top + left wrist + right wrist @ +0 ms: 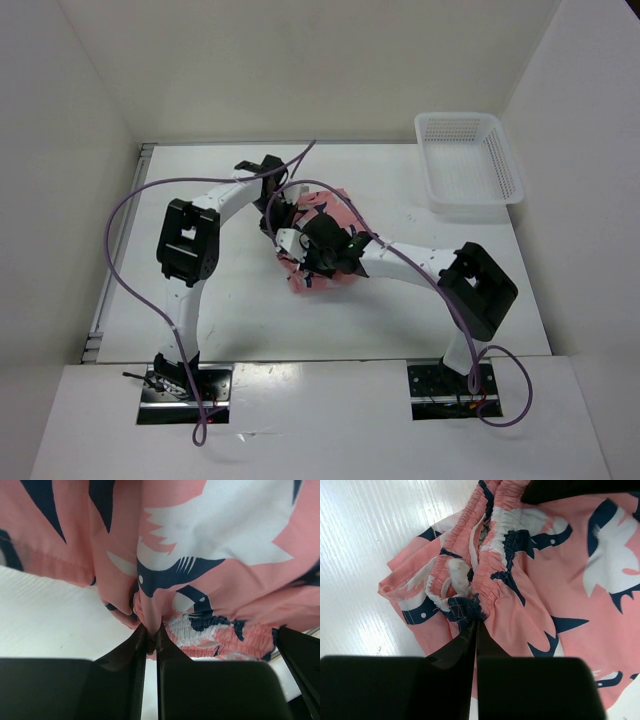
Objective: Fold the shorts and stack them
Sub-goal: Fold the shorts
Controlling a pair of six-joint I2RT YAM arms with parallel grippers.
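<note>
Shorts point(340, 213) pinched in left and right jaws (mesh basket point(465, 160) sits well apart)

Salmon-pink shorts point(520, 615) printed with navy and white birds, white mesh basket point(467, 118), white table point(250, 320)

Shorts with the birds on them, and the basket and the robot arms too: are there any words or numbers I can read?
No readable text anywhere in these pictures.
Salmon-pink fabric shorts: only navy and white bird-like shapes, no letters or numbers.
White plastic mesh basket: no label in view.
Left arm and right arm: no marking that can be read.
</note>
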